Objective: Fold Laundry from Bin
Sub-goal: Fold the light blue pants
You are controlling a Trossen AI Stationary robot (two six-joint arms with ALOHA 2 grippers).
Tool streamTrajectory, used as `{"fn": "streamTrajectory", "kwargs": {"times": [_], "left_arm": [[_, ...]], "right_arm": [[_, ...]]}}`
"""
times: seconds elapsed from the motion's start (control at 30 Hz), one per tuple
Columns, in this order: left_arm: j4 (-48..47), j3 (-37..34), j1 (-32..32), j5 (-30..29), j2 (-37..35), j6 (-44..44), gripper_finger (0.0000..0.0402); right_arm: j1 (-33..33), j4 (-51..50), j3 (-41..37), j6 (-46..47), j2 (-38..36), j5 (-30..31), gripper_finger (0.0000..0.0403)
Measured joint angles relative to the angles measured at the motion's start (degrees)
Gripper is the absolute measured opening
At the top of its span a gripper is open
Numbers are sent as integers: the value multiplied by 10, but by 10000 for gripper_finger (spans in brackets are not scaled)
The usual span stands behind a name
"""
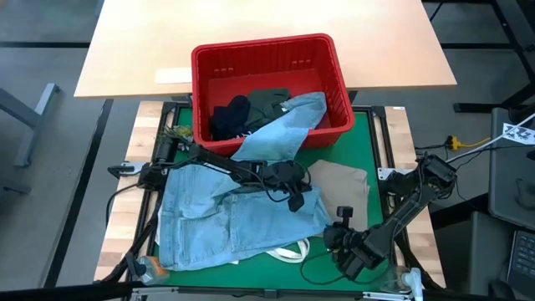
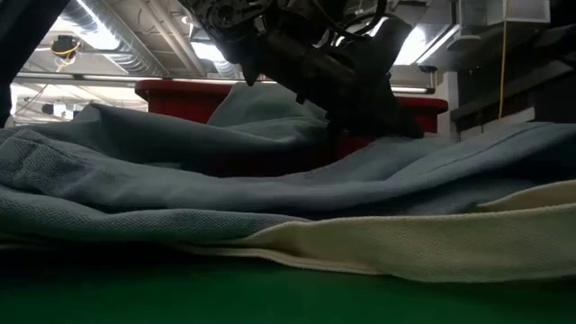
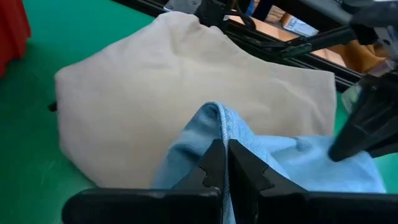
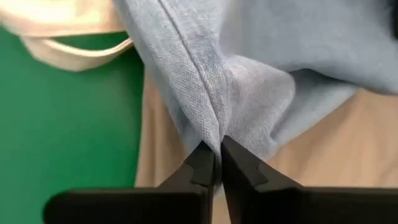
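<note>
Two grippers pinch the jeans (image 1: 226, 213). From above, the jeans spill from the red bin (image 1: 267, 84) onto the green desk (image 1: 368, 134). The left gripper (image 3: 225, 163) grips a hem; the right gripper (image 4: 217, 163) grips a fold. The cloth looks soft and floppy, so edges are best.

No text, label, brand or number can be read in any view. At the far right of the high view there is a white tag (image 1: 517, 131) with dark marks, but the marks are too small to read.
</note>
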Motion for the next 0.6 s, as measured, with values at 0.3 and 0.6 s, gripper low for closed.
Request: {"fn": "streamTrajectory", "kwargs": {"times": [0.3,0.6], "left_arm": [[-35,0,0,-24,0,-13,1],[-52,0,-1,-25,0,-13,8]], "right_arm": [[32,23,33,55,-2,-41,15],[31,35,32,61,0,-51,19]]}}
